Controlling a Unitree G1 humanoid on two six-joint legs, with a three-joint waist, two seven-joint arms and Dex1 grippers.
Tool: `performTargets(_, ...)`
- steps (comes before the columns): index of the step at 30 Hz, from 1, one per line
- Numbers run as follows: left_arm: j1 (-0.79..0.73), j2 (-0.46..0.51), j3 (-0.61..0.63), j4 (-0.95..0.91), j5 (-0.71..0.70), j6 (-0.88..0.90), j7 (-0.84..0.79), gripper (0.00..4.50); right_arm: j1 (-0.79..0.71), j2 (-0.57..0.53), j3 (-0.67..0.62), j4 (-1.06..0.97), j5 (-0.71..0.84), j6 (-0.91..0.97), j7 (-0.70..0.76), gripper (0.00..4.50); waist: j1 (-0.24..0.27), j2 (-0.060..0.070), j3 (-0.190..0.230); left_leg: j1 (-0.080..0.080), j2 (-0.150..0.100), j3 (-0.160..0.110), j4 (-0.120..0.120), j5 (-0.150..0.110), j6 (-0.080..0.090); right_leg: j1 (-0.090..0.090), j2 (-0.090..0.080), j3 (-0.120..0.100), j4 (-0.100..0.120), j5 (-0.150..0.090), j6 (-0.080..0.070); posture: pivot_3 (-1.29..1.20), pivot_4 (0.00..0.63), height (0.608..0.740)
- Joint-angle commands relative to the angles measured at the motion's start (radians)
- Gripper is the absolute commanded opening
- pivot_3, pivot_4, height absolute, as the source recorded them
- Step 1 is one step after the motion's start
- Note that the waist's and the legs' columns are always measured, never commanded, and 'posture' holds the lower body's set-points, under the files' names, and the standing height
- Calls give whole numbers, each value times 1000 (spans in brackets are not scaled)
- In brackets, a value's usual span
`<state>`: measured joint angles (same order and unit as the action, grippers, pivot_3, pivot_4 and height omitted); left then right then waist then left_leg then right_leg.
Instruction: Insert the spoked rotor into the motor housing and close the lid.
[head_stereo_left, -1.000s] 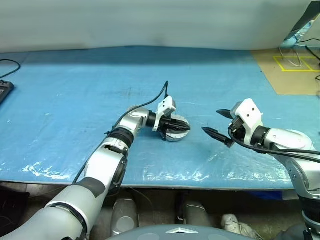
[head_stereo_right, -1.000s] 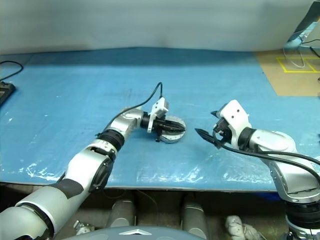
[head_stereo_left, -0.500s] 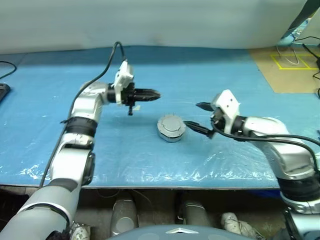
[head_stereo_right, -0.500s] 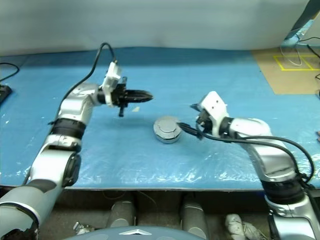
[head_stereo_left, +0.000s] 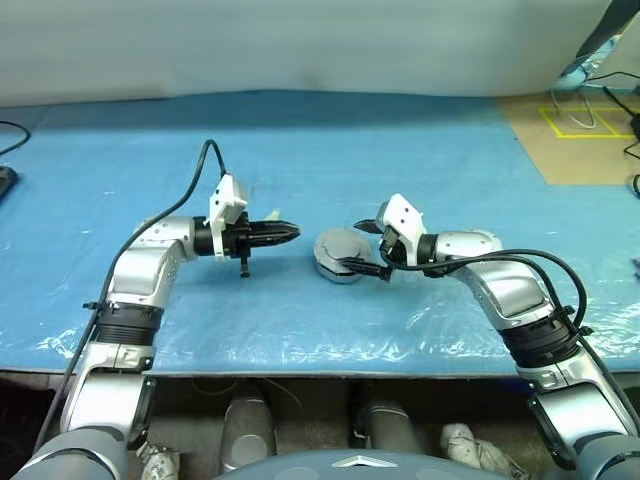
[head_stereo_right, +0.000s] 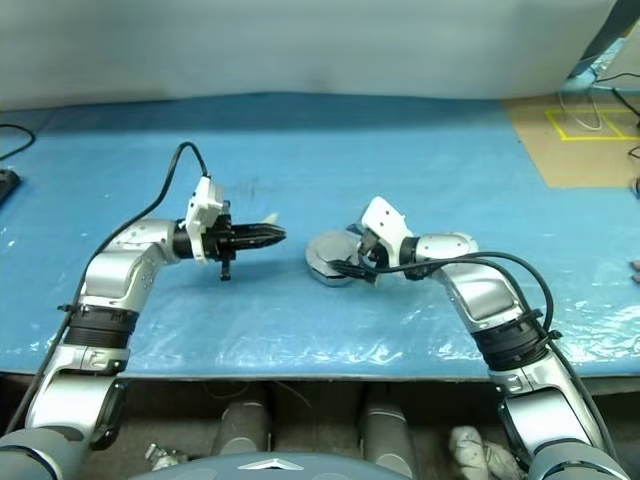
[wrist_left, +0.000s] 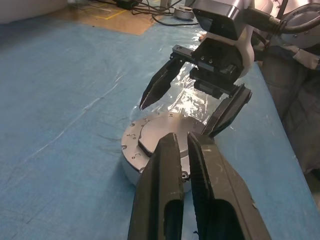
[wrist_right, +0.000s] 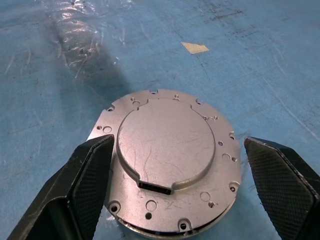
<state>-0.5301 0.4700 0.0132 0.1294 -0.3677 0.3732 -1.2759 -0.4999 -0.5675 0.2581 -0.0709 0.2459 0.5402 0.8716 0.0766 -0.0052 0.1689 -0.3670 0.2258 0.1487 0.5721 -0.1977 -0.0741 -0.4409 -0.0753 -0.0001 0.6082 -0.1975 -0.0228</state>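
Right wrist view: lid's (wrist_right: 165, 145) notched plate between spread right pincer (wrist_right: 182, 192); left pincer (head_stereo_left: 290, 232) pinched together.

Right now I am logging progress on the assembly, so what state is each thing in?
motor housing: upright on the blue table cover, closed.
lid: seated on the housing, smooth face up.
left pincer: shut, empty, beside the housing.
right pincer: open, fingers straddling the housing.
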Motion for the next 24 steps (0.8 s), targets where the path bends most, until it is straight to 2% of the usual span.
performTargets(1,5,22,17,-41,-31,0,19,367,-24,21,9,22,-22,-44,12,4361,-5,0,0,0,0,0,0,0,0,0,0,0,0,0,0,0,150,740)
performTargets(12,25,35,2,-37,-44,-14,45,367,-6,63,38,93,-102,-101,15,4361,-8,0,0,0,0,0,1,0,0,0,0,0,0,0,0,0,150,740)
performTargets(15,25,37,-2,-35,-42,-19,45,367,4,60,34,95,-110,-111,18,3746,-8,0,0,2,0,0,1,0,0,1,0,1,0,0,0,0,150,740)
performTargets(17,26,37,-2,-34,-44,-18,46,367,9,54,32,95,-113,-116,23,3059,-8,0,0,2,0,0,1,0,0,2,0,1,0,0,0,0,150,740)
performTargets(24,30,34,-7,-39,-47,-19,51,367,-3,45,21,88,-103,-101,35,2967,-8,0,0,2,0,0,1,0,0,2,0,1,0,0,0,0,150,740)
